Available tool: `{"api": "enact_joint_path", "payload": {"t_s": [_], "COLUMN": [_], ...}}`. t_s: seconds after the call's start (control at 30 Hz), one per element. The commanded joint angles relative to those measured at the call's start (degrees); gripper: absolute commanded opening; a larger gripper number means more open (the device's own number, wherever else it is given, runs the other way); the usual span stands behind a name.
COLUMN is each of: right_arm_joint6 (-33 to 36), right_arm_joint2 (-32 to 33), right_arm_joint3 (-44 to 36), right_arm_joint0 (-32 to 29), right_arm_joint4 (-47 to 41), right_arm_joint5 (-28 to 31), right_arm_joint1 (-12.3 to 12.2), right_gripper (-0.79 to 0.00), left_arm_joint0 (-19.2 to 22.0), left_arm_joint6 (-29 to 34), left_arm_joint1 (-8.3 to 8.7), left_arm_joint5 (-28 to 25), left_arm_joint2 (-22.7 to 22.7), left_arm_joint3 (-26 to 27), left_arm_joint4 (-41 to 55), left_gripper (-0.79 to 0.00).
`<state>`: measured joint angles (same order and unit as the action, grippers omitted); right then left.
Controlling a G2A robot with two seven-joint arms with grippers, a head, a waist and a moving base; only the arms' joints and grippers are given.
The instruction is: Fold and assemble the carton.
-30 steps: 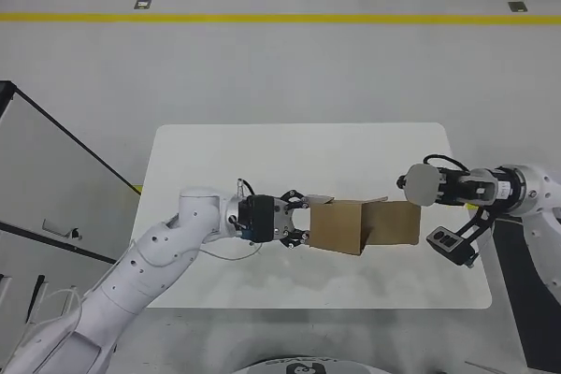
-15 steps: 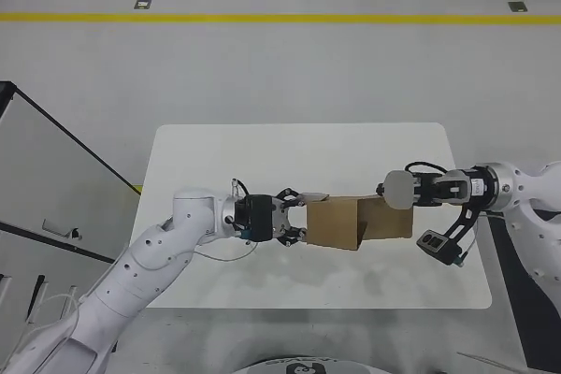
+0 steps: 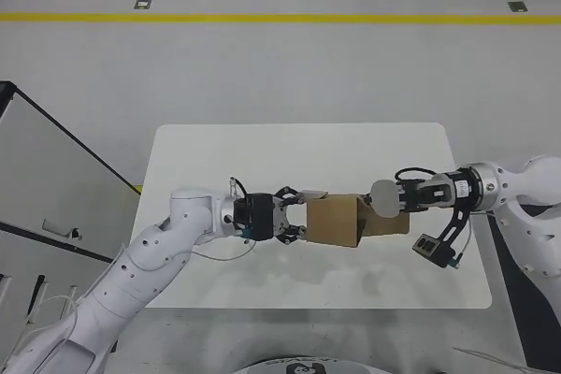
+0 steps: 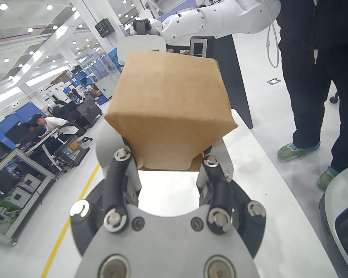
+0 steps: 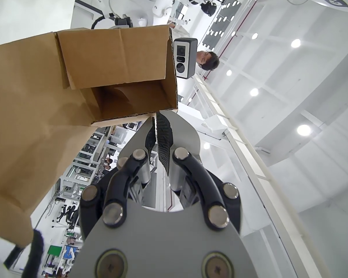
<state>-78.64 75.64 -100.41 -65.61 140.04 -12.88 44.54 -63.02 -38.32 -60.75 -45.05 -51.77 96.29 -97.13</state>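
- Where it lies lengthwise between the two arms, over the middle of the white rectangular desk [image 3: 262, 150], the brown corrugated-cardboard carton [image 3: 335, 221] forms a partly erected tube; it is held well above the desk.
- The left end effector [image 4: 166, 146] sits at the carton end nearer the left arm; its white fingers [image 4: 107, 140] are spread to either side of that end and bear on its walls, so it grips the carton; a short notched flap [image 4: 165, 151] hangs between them.
- The right end effector [image 5: 159, 118] sits at the opposite end; its black ridged pads [image 5: 163, 134] are drawn together with only a hairline gap and no cardboard between them; the tips meet the rim of one carton wall.
- The open end [image 5: 127, 99], seen from the right wrist, shows a hollow, roughly square interior; one large flap [image 5: 32, 122] stands out flat beside the opening.
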Motion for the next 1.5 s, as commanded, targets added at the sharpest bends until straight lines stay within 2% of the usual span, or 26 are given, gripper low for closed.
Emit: {"api": "enact_joint_path", "payload": {"t_s": [0.0, 0.9, 1.3, 1.47], "right_arm_joint6": [0.0, -0.6, -3.7, -4.9], "right_arm_joint2": [-0.6, -4.1, 1.3, 0.9], "right_arm_joint3": [0.0, 0.7, 1.2, 0.8], "right_arm_joint0": [0.4, 2.6, 1.2, -0.1], "right_arm_joint4": [0.2, 1.0, -1.0, -1.0], "right_arm_joint5": [0.2, 1.2, 1.5, 2.1], "right_arm_joint1": [0.1, 0.7, -0.2, -0.3], "right_gripper": [-0.785, -0.785, -0.785, -0.785], "left_arm_joint0": [0.1, 0.3, -0.6, -1.0], "left_arm_joint6": [0.1, 0.1, 0.1, 0.3], "left_arm_joint1": [-0.02, -0.01, 0.64, 0.75], "left_arm_joint5": [0.0, 0.0, 0.7, 1.1], "left_arm_joint2": [0.1, 0.7, -1.8, -2.2], "left_arm_joint3": [0.0, -0.2, -1.1, -0.8], "left_arm_joint4": [0.0, 0.1, 0.2, 0.4], "left_gripper": [-0.785, -0.785, -0.785, -0.785]}}
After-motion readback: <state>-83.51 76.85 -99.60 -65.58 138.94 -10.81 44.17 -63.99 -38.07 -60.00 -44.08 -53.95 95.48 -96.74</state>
